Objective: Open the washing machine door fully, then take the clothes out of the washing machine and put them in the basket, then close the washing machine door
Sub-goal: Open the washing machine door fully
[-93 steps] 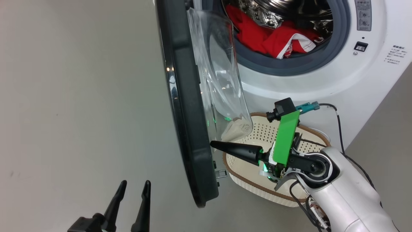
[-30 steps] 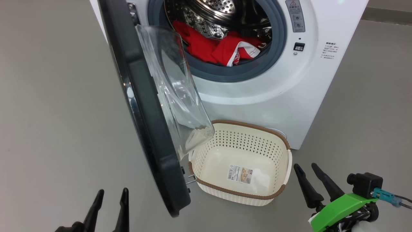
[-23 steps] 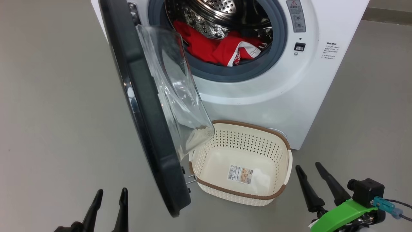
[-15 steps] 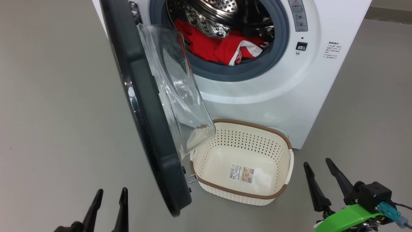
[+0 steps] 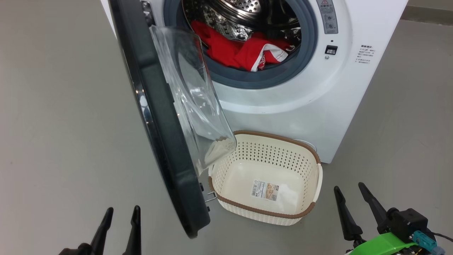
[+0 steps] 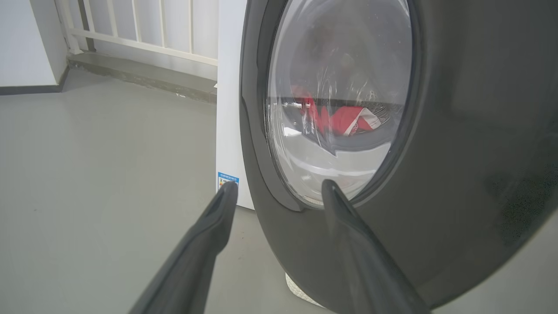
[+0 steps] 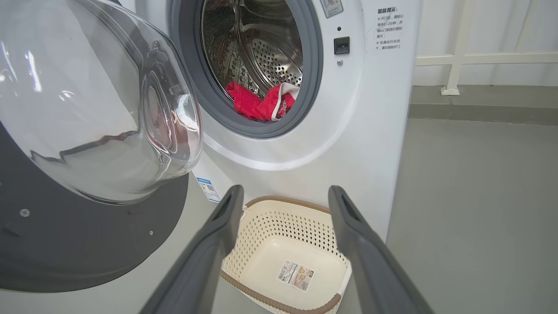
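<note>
The white washing machine (image 5: 290, 113) stands ahead with its door (image 5: 159, 117) swung out to about a right angle, black rim edge-on and glass bowl bulging right. Red clothes (image 5: 244, 49) with white trim lie at the drum's front lip, also seen in the right wrist view as clothes (image 7: 261, 102). The cream basket (image 5: 311, 209) sits empty on the floor below the opening, a label sticker inside. My left gripper (image 5: 120, 212) is open at the lower left, outside the door (image 6: 436, 174). My right gripper (image 5: 350, 189) is open at the lower right, just right of the basket (image 7: 331, 301).
Grey floor (image 5: 60, 117) spreads wide to the left of the door and to the right of the machine. A white railing (image 6: 144, 30) and a low ledge run behind the machine. The door's lower edge hangs close to the basket's left side.
Three seconds ago my right gripper lay over the basket by the door's inner side; it now sits low at the right. Over the last second it dropped slightly. The camera has drawn back.
</note>
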